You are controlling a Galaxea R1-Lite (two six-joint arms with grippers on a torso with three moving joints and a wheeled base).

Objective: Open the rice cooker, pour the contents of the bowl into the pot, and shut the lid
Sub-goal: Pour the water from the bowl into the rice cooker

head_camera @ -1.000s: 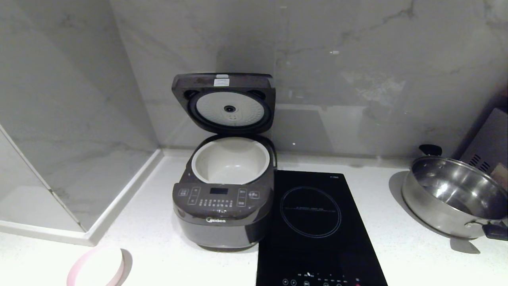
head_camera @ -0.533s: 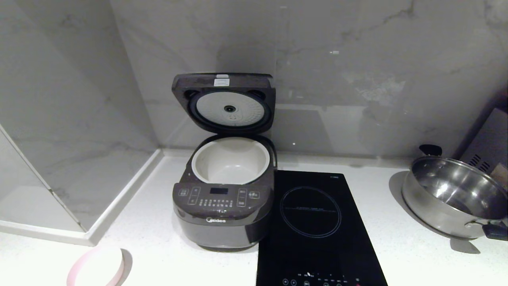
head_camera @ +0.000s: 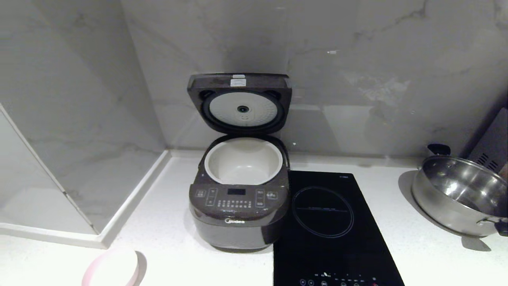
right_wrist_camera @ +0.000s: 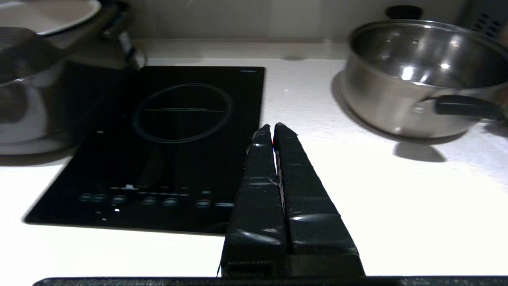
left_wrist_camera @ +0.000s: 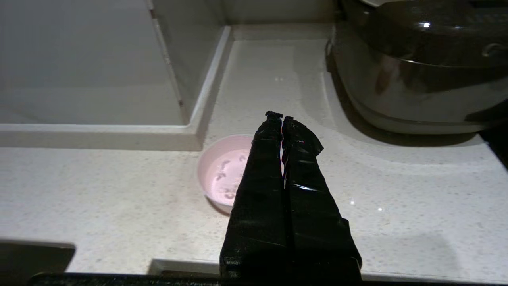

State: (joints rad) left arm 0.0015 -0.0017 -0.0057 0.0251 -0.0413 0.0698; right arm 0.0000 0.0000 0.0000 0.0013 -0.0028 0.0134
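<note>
Rice cooker (head_camera: 240, 216): dark grey-brown. Pot (head_camera: 243, 161): cream-white. Lid (head_camera: 240, 103) underside: white dimpled disc. Bowl (head_camera: 113, 270): pale pink. Hob (head_camera: 331, 226): black. Pan (head_camera: 462, 194): shiny steel. Countertop (head_camera: 166, 234): speckled white.

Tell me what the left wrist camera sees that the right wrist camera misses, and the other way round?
Only the left wrist view shows the pink bowl on the counter, whitish bits inside, behind the shut left gripper. Only the right wrist view shows the black hob's ring, the steel pan and the shut right gripper. Both catch the rice cooker and the white counter.
</note>
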